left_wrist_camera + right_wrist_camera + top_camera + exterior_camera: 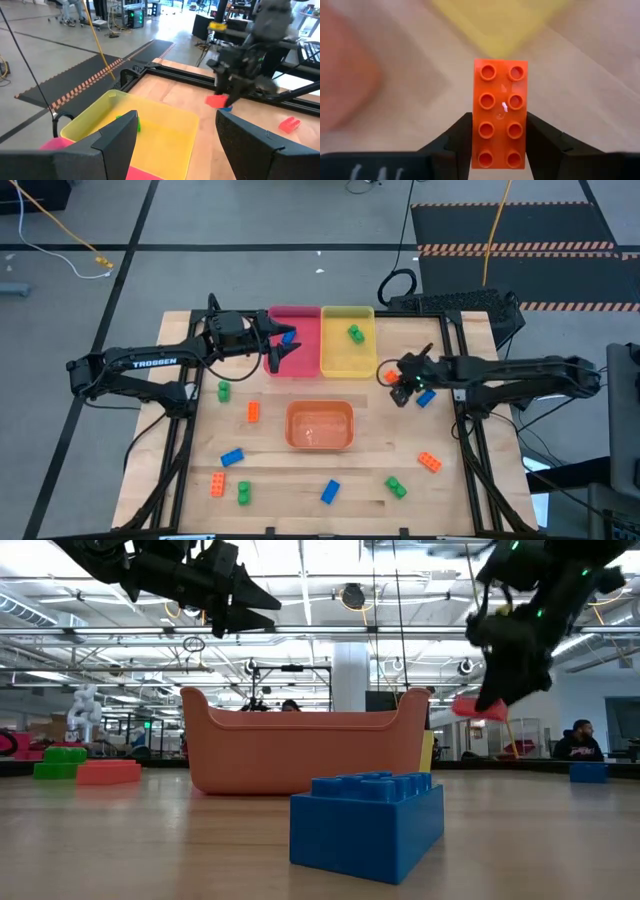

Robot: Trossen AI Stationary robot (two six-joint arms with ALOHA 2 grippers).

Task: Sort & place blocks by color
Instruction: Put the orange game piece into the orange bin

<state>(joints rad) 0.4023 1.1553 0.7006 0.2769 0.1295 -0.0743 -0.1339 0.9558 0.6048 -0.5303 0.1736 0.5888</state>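
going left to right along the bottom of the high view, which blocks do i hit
orange block → green block → blue block → green block → orange block

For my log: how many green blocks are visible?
4 green blocks: one in the yellow tray, one on the table's left side, two near its front edge. Others may be hidden.

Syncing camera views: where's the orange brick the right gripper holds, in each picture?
High: orange brick just right of the yellow tray.
Low: upper right, hanging under the right gripper.
Left wrist: middle right, beneath the far arm.
Right wrist: centre, clamped between the fingers.
Shared landmark: the yellow tray.
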